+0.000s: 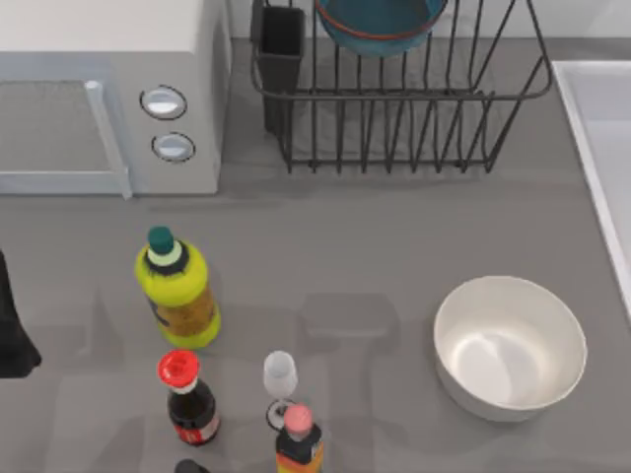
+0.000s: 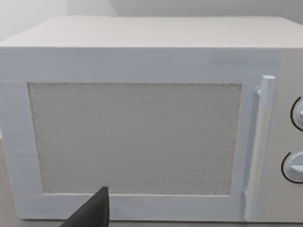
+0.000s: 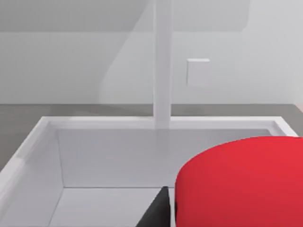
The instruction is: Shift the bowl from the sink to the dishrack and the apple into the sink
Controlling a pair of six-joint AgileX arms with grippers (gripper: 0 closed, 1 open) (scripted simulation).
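Note:
The teal-blue bowl (image 1: 380,25) with its reddish rim line rests in the black wire dishrack (image 1: 394,108) at the back of the table. The white sink (image 1: 603,128) lies along the table's right edge. In the right wrist view the red apple (image 3: 241,182) looms large just above the sink basin (image 3: 109,161). My right gripper (image 3: 222,217) is shut on the apple, with one dark finger (image 3: 158,210) against its side and the other hidden behind the fruit. My left arm (image 1: 10,335) is parked at the table's left edge, facing the microwave (image 2: 142,137).
A white microwave (image 1: 108,94) stands at the back left. A large white bowl (image 1: 510,345) sits front right. A yellow bottle (image 1: 177,291), a red-capped dark bottle (image 1: 187,394), a small glass (image 1: 280,379) and an orange bottle (image 1: 298,439) cluster front left.

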